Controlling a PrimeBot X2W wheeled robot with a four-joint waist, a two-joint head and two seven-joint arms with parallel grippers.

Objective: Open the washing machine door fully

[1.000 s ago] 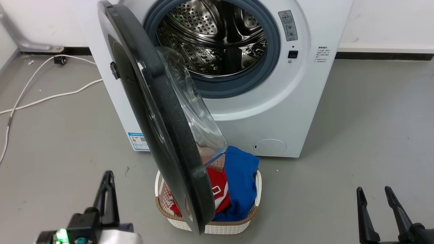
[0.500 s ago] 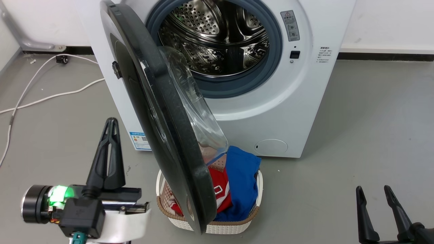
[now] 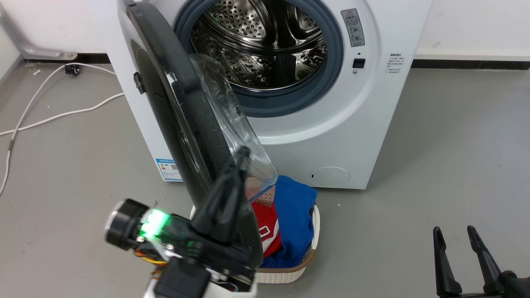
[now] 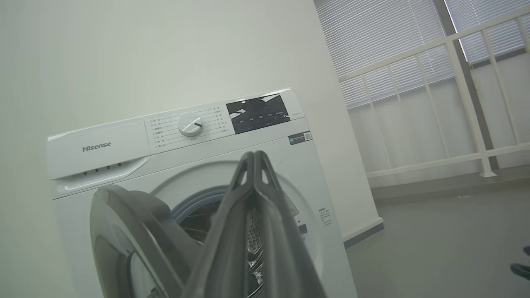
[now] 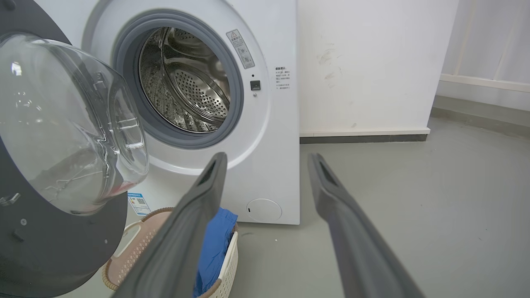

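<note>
At the lower centre of the head view, our left pincer (image 3: 243, 152) has its two dark fingers pressed together with nothing between them. Their tips overlap the clear glass bowl of the washing machine door (image 3: 186, 103), and we cannot tell whether they touch it. The door stands partly open, nearly edge-on to us, slanting from the upper left down to the middle of the frame. Its clear glass bowl (image 3: 236, 124) bulges toward the steel drum (image 3: 265, 45). The washing machine (image 3: 364, 124) takes up the upper middle. Under the door's lower edge a beige laundry basket (image 3: 285, 275) sits on the grey floor (image 3: 455, 145), holding a blue cloth (image 3: 296, 215) and a red cloth (image 3: 267, 231). At the lower right, our right pincer (image 3: 452, 229) has its fingers spread apart and empty, well apart from the machine.
</note>
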